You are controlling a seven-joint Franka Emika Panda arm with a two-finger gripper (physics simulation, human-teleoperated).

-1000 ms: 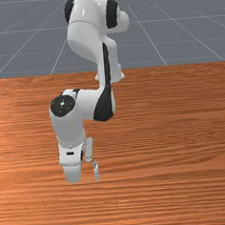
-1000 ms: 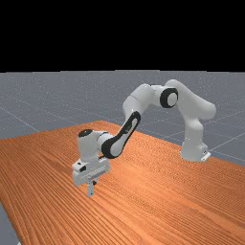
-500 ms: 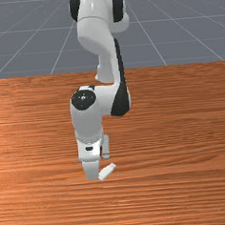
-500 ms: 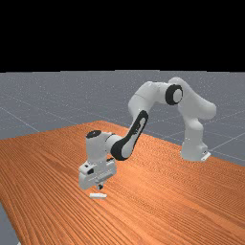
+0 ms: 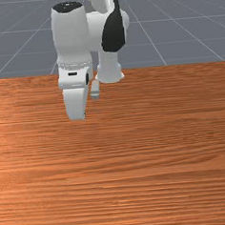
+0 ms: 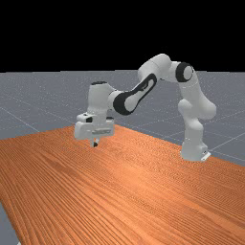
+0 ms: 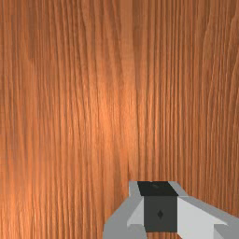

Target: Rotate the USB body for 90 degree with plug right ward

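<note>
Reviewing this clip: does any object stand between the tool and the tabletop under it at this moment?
Nothing visible does. The tool hangs raised over the table, and in the wrist view the wood grain runs unbroken ahead of it.

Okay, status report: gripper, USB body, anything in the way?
Gripper raised above the table, left of the front view's middle. USB body's whereabouts: cannot tell. No obstacle seen beside the gripper.

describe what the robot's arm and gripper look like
The smooth white arm has rounded, tubular segments, with black rings and caps at its joints. The broad, boxy white gripper has a small black rectangular marking on its casing.
</note>
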